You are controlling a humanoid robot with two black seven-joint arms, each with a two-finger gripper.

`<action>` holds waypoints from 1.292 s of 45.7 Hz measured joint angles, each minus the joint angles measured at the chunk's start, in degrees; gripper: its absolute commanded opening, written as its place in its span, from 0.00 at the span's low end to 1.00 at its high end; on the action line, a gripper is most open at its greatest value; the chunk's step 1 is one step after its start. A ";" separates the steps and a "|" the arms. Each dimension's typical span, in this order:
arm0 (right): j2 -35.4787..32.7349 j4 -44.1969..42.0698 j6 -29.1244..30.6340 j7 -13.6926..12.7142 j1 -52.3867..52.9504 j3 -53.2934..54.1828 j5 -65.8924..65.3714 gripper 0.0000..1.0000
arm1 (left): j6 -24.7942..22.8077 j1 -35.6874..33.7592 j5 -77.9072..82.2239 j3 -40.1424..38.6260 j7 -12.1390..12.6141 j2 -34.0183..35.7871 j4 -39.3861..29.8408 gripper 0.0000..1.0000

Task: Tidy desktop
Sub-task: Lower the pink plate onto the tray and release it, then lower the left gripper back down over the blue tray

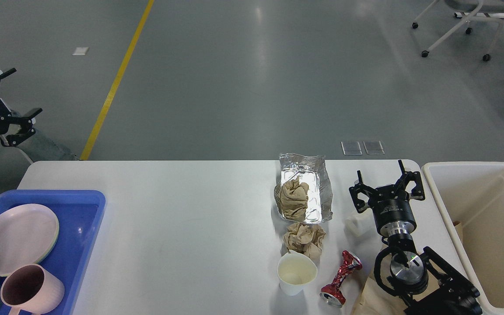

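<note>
Altogether, two paper wads (304,238), one cup (296,274), one can (340,278).
</note>
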 measured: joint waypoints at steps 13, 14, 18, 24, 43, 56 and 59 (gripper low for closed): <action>0.01 0.00 0.00 0.00 0.00 0.00 0.05 1.00 | 8.39 11.15 2.00 -13.78 -0.26 -8.11 -12.22 0.96; 0.01 0.00 0.00 0.00 0.00 0.00 0.05 1.00 | 9.42 12.62 3.00 -15.40 -0.31 -8.43 -14.30 0.96; 0.01 0.00 0.00 0.00 0.00 0.00 0.05 1.00 | 13.54 18.99 10.29 -24.73 -1.45 -11.17 -22.15 0.96; 0.01 0.00 0.00 0.00 0.00 0.00 0.04 1.00 | 15.09 27.42 24.22 -38.04 -3.87 -18.12 -28.02 0.96; 0.01 0.00 0.00 0.00 0.00 0.00 0.00 1.00 | 8.73 37.28 30.40 -44.77 -4.64 -23.19 -29.00 0.96; 0.01 0.00 0.00 0.00 0.00 0.00 0.02 1.00 | 7.85 38.89 27.33 -47.65 -6.43 -25.47 -28.43 0.96; 0.01 0.00 0.00 0.00 0.00 0.00 0.05 1.00 | 7.84 39.00 26.20 -47.91 -6.61 -25.69 -27.73 0.96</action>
